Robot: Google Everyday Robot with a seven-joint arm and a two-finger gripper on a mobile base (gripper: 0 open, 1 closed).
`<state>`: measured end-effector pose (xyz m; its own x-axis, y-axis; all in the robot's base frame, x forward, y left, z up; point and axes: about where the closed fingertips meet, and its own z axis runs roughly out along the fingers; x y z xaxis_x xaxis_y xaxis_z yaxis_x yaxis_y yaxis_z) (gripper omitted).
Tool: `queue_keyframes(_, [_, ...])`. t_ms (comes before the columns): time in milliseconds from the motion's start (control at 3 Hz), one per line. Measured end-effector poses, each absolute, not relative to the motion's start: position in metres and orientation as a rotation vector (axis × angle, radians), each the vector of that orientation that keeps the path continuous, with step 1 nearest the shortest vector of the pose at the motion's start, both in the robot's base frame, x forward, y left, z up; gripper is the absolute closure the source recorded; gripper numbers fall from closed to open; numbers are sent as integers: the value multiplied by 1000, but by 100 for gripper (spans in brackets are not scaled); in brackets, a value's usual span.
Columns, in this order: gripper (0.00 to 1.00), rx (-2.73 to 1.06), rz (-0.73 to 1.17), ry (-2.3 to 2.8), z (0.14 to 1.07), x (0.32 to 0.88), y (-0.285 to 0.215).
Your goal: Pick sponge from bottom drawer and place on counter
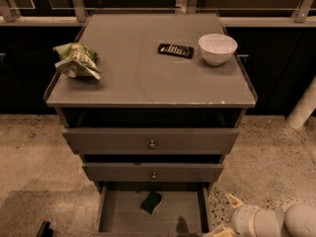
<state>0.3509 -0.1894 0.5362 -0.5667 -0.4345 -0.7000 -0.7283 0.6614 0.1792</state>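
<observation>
The sponge, dark green over pale yellow, lies on the floor of the bottom drawer, which is pulled out. It rests near the drawer's back, slightly left of centre. The counter is the grey-brown cabinet top above. My gripper is at the lower right, just outside the drawer's right wall, level with the drawer and to the right of the sponge. Its two pale fingertips stand apart and hold nothing.
On the counter lie a green-and-white snack bag at the left, a black remote-like object and a white bowl at the back right. Two knobbed drawers sit above the bottom one. Speckled floor surrounds the cabinet.
</observation>
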Motion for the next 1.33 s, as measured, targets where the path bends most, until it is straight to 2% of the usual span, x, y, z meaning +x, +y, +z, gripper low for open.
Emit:
queue_keyframes(667, [0, -897, 699, 2109, 500, 417, -149])
queue_keyframes(1333, [0, -840, 655, 2119, 495, 413, -152])
